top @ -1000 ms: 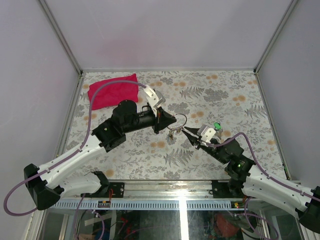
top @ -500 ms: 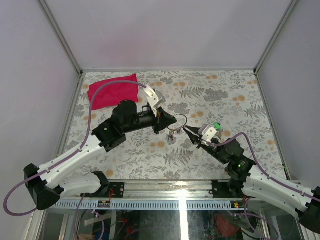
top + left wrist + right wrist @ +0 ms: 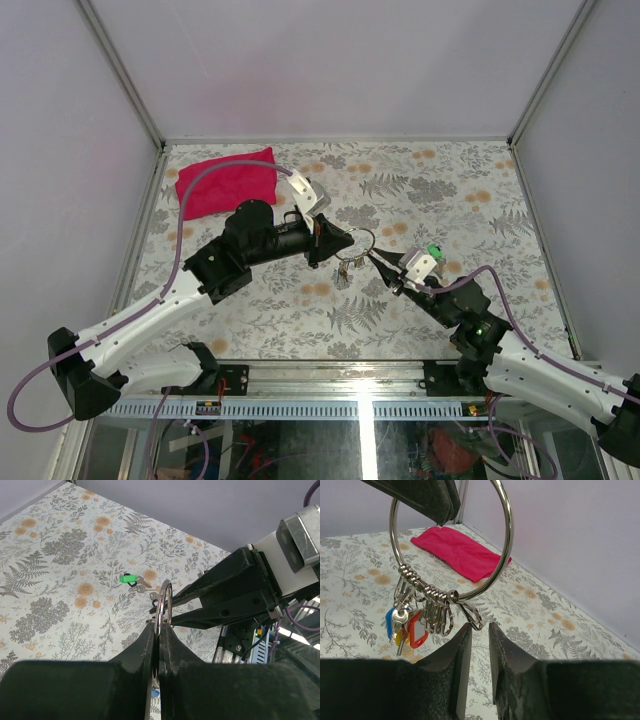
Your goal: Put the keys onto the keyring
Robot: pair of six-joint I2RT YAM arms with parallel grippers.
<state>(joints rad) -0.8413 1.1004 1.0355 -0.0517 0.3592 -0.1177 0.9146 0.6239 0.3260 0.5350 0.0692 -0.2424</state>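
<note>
The keyring (image 3: pixel 361 239) is a large silver ring held upright above the table, with my left gripper (image 3: pixel 343 238) shut on its rim (image 3: pixel 165 600). In the right wrist view the ring (image 3: pixel 508 530) carries several small silver clasps (image 3: pixel 437 611) and keys with blue, yellow and red tags (image 3: pixel 414 629) hanging at its bottom. My right gripper (image 3: pixel 480 627) sits just below the ring with its jaws a narrow gap apart. The lowest clasp loop (image 3: pixel 472 616) dangles at their tips and nothing is pinched. A green-tagged key (image 3: pixel 129 578) lies on the table beyond the ring.
A red cloth (image 3: pixel 228 182) lies at the table's far left corner. The right arm's fingers (image 3: pixel 225 595) point straight at my left gripper (image 3: pixel 159 627), very close. The floral tabletop (image 3: pixel 470 190) has grey walls on three sides.
The right gripper has edged slightly toward the ring. The left arm and the ring have stayed where they were.
</note>
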